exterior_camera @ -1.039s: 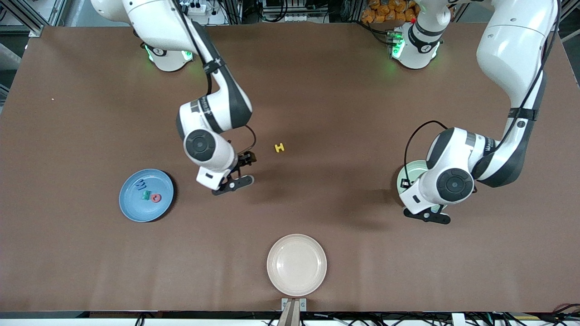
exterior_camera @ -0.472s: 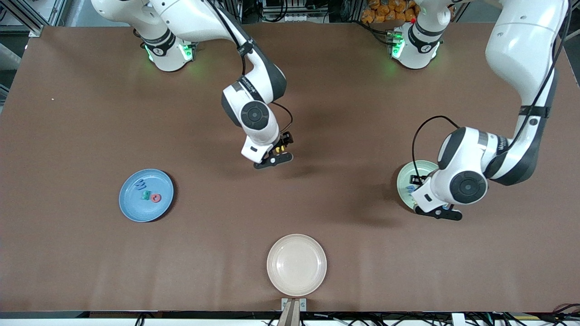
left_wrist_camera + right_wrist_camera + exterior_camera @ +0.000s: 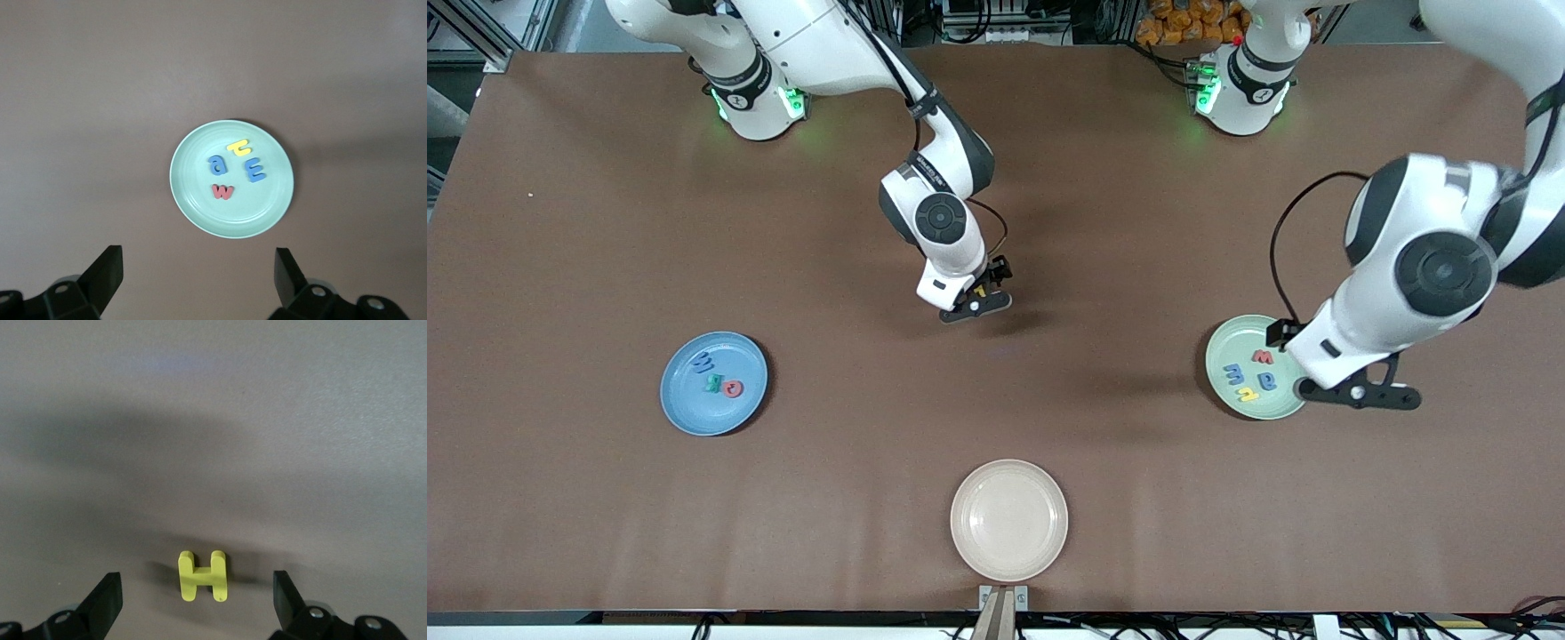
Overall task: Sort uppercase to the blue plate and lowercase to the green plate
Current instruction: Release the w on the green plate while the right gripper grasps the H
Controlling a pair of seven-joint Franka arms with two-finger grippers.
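Observation:
The yellow H (image 3: 203, 575) lies flat on the brown table mid-table and is partly hidden in the front view (image 3: 980, 290). My right gripper (image 3: 975, 304) (image 3: 197, 603) hangs open just over it, one finger on each side and not touching it. The blue plate (image 3: 694, 409) holds a blue zigzag letter (image 3: 704, 362), a teal R (image 3: 713, 384) and a red round letter (image 3: 732, 388). The green plate (image 3: 1227, 347) (image 3: 267, 207) holds a red w (image 3: 223, 192), a blue a (image 3: 217, 164), a blue m (image 3: 255, 169) and a yellow hooked letter (image 3: 238, 147). My left gripper (image 3: 1358, 391) (image 3: 197, 277) is open, empty and raised over the table beside that plate.
A cream plate (image 3: 1009, 520) with nothing in it sits near the table's front edge, midway along. The blue plate is toward the right arm's end of the table. The green plate is toward the left arm's end.
My right arm swung from beside the blue plate to over the yellow H. My left gripper opened, then rose off the green plate, uncovering the letters there.

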